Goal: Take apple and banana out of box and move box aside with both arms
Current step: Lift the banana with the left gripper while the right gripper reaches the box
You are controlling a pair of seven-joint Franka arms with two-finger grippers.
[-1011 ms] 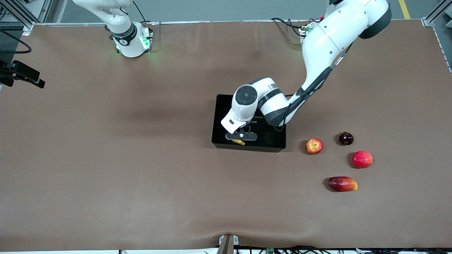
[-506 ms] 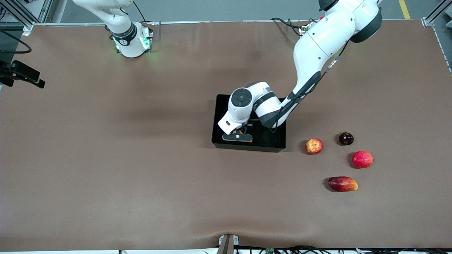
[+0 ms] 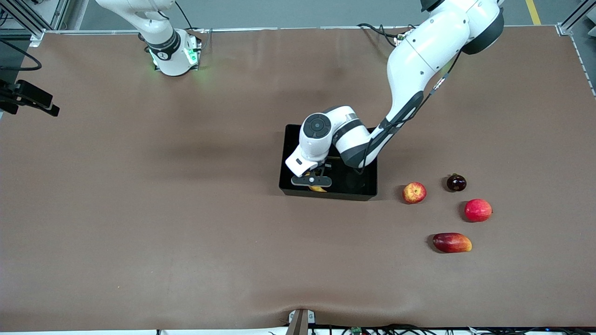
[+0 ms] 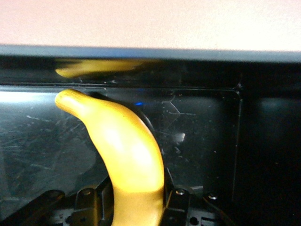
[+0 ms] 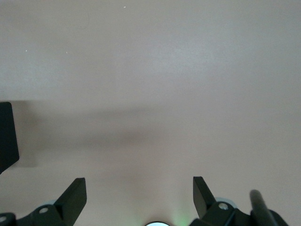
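The black box (image 3: 358, 191) sits mid-table. My left gripper (image 3: 311, 180) is low inside it, near the wall nearest the front camera, shut on the yellow banana (image 3: 318, 188). In the left wrist view the banana (image 4: 124, 150) sticks out from between the fingers of the left gripper (image 4: 136, 200) just above the glossy box floor, its tip close to the box wall (image 4: 263, 54). The red-and-yellow apple (image 3: 414, 192) lies on the table beside the box, toward the left arm's end. My right gripper (image 5: 139, 188) is open and empty over bare table, at the edge of the front view.
A dark purple fruit (image 3: 456, 182), an all-red apple (image 3: 478, 210) and a mango (image 3: 451, 242) lie near the small apple at the left arm's end. My black right gripper (image 3: 28, 97) juts in at the right arm's end.
My left gripper has shifted slightly toward the right arm's end inside the box and closed on the banana. The fruits on the table have not moved.
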